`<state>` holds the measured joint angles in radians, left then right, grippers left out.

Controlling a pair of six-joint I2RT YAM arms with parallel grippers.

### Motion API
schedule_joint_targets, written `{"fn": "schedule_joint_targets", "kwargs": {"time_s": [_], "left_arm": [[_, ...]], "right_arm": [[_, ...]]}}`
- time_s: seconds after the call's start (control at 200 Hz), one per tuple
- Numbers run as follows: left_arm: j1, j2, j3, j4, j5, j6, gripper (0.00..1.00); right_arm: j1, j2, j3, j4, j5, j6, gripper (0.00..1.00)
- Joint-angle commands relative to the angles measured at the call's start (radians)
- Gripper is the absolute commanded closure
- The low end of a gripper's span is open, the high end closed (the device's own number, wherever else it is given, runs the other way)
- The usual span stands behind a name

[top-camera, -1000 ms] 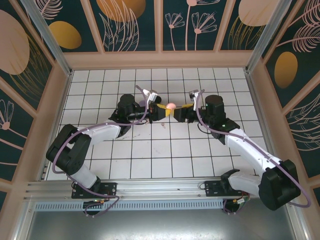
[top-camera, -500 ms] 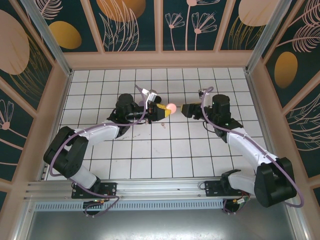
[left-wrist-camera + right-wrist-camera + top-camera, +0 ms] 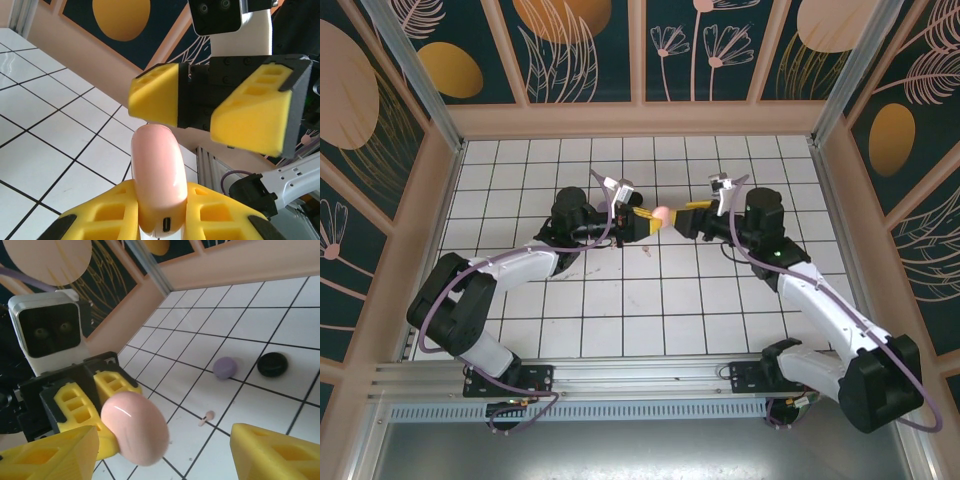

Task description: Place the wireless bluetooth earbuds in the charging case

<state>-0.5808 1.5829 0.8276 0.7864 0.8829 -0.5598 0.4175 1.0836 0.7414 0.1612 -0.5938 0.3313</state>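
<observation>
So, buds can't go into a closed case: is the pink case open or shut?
Shut. The pink case, clamped in the left gripper, shows a smooth unbroken shell in both wrist views, with no raised lid.

Your glossy pale pink oval case point(image 3: 159, 175) sits against bright yellow left fingers point(image 3: 117, 195); the right fingers point(image 3: 252, 117) are the same yellow on black. The counter point(image 3: 620, 300) is white tile with black grid lines, carrying a lilac rounded case point(image 3: 224, 367), a black round case point(image 3: 272, 364) and a tiny pink earbud point(image 3: 206, 416).
</observation>
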Motion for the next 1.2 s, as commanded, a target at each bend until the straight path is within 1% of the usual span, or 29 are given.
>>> {"fn": "schedule_joint_targets", "kwargs": {"time_s": [0.0,0.23,0.4,0.616,0.731,0.941,1.196], "left_arm": [[0.0,0.003,0.034,-0.002,0.018,0.024,1.0],[-0.001,0.003,0.047,-0.007,0.031,0.026,1.0],[0.0,-0.012,0.038,-0.006,0.042,0.026,1.0],[-0.001,-0.035,0.03,0.005,0.046,0.023,1.0],[-0.001,-0.034,0.03,0.005,0.044,0.024,1.0],[-0.001,-0.017,0.026,0.024,0.045,0.019,1.0],[-0.001,-0.012,0.013,0.054,0.046,0.019,1.0]], "right_arm": [[0.029,0.03,0.036,0.018,0.0,-0.006,0.29],[0.031,0.086,0.018,0.039,0.041,-0.016,0.31],[-0.016,0.112,-0.014,0.069,0.064,-0.007,0.34],[-0.061,0.139,-0.058,0.101,0.047,0.006,0.37],[-0.074,0.11,-0.063,0.084,0.034,0.009,0.37],[-0.08,-0.002,-0.059,-0.005,0.014,-0.014,0.36],[-0.078,-0.05,-0.032,-0.028,-0.078,0.018,0.36]]}}
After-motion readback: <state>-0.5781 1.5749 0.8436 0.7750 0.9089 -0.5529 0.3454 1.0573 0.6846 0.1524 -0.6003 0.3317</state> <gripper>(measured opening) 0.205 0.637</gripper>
